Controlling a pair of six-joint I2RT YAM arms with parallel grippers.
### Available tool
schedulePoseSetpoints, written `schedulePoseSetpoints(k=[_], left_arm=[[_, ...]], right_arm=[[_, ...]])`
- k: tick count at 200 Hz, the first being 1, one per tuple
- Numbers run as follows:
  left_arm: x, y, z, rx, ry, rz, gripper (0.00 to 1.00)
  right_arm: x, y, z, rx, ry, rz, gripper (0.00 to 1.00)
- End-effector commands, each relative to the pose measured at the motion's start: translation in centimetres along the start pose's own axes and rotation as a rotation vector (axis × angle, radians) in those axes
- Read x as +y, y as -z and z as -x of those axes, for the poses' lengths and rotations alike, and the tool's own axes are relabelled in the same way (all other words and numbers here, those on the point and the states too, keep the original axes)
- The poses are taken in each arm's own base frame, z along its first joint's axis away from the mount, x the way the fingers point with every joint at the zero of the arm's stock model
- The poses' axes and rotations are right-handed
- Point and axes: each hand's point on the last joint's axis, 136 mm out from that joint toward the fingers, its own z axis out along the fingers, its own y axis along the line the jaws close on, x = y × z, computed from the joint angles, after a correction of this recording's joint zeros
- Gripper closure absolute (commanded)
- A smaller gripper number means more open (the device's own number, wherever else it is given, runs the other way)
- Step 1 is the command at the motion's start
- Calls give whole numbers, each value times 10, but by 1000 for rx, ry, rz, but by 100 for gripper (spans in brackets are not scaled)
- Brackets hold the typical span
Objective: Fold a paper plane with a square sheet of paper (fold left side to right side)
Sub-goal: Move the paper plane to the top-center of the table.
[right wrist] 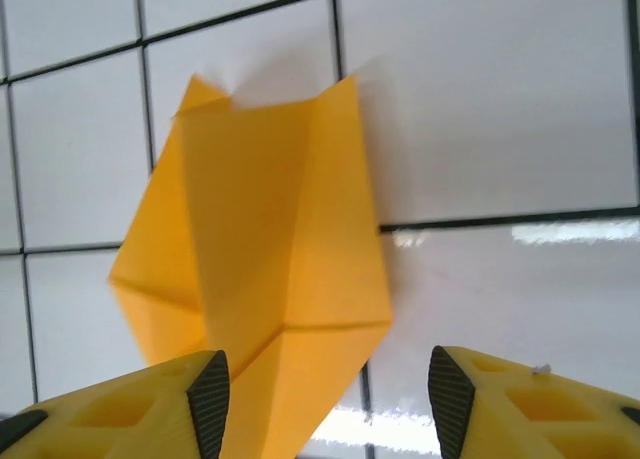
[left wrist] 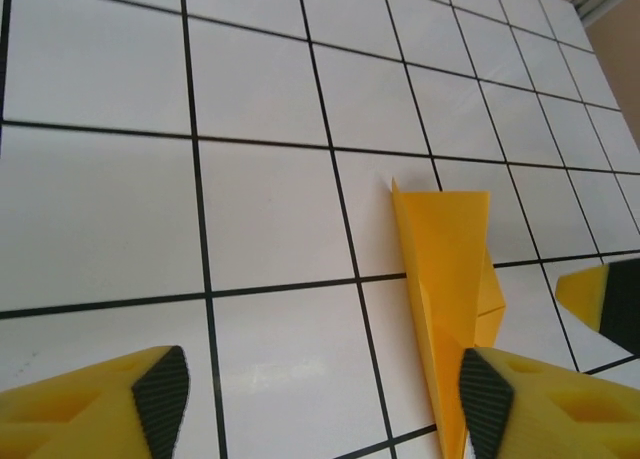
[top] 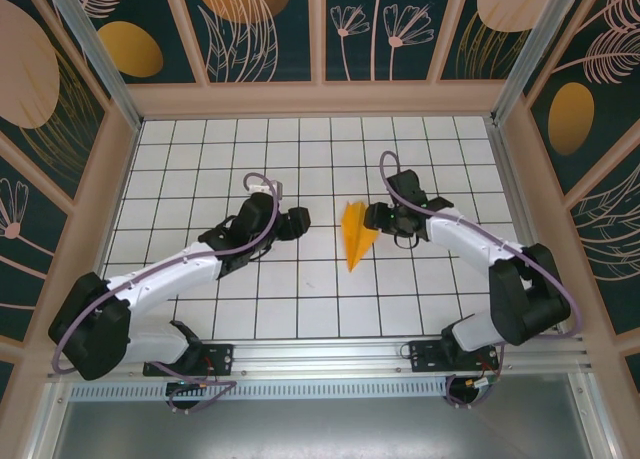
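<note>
We are looking at the paper plane (top: 356,234), lying flat on the white grid table (top: 200,289) near its middle. It is folded into a narrow orange-yellow dart. Its sharp tip is pointing toward the near edge where the arm bases sit, and its wider end is pointing toward the far wall. From the left wrist, the paper plane (left wrist: 445,279) is running down along a black grid line, with one small flap sticking out on its right side. From the right wrist, the paper plane (right wrist: 270,259) is showing its creases and layered flaps, and its far corners are lifting slightly off the tiles.

We are seeing the right gripper (top: 380,217) just beside the wide end, on the plane's right. Its jaws are standing apart in the right wrist view (right wrist: 325,389). The paper is reaching down between them close to one pad, bare table is showing before the other, and nothing is clamped.

We are finding the left gripper (top: 297,222) near the plane's left side, with bare tiles between them. Its jaws (left wrist: 325,389) are also spread wide and gripping nothing, and the plane's tip is passing just beside one finger (left wrist: 485,404).

Dark patterned walls (top: 60,99) are enclosing the table on three sides.
</note>
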Motion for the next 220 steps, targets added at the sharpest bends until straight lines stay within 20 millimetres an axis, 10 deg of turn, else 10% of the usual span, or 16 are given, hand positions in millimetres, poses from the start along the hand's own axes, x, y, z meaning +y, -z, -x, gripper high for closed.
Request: schedulePoseSetpoints(k=[1, 65, 181, 220], left_arm=[[1, 7, 12, -70, -1, -3, 18], [5, 7, 5, -57, 2, -7, 10], [8, 7, 1, -48, 7, 2, 7], [15, 13, 3, -65, 4, 26, 6]], right_arm=[[21, 5, -23, 62, -30, 27, 39], [32, -34, -41, 133, -4, -50, 41], [28, -72, -66, 238, 17, -83, 72], [25, -68, -45, 205, 61, -139, 91]])
